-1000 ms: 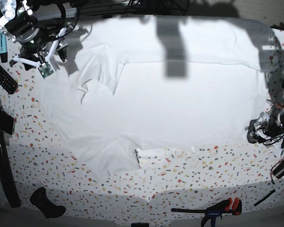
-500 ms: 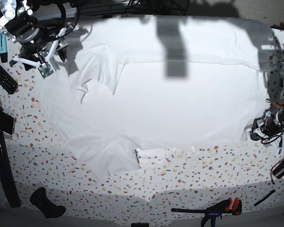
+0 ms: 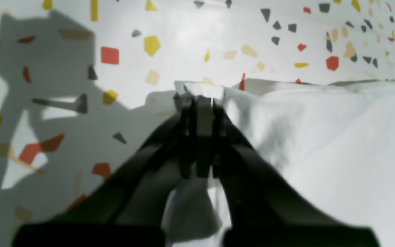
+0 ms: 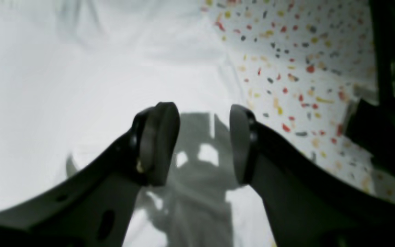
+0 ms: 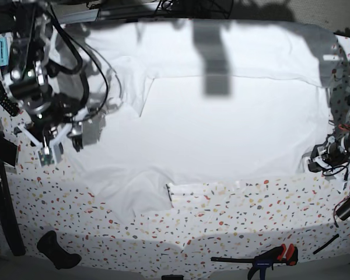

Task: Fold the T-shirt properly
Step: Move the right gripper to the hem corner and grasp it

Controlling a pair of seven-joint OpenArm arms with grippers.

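The white T-shirt point(image 5: 221, 128) lies spread flat over most of the terrazzo table point(image 5: 233, 216), with a sleeve bunched at the back left. My left gripper point(image 5: 322, 160) is low at the shirt's right edge. In the left wrist view the left gripper point(image 3: 201, 99) is shut on a pinched fold of the T-shirt point(image 3: 321, 154) at its edge. My right gripper point(image 5: 53, 139) hovers over the shirt's left side. In the right wrist view the right gripper point(image 4: 201, 137) is open and empty above the T-shirt point(image 4: 63, 85), near the fabric's edge.
A black remote point(image 5: 0, 96) and a blue pen point(image 5: 3, 51) lie at the far left. A black handle point(image 5: 58, 252) and a bar clamp point(image 5: 268, 256) lie along the front edge. Dark objects point(image 4: 382, 137) stand beside the right gripper. Cables hang at the right edge point(image 5: 347, 169).
My right arm has swung from the back left corner toward the front, down over the shirt's left side. My left gripper has stayed in place, still on the shirt's right edge.
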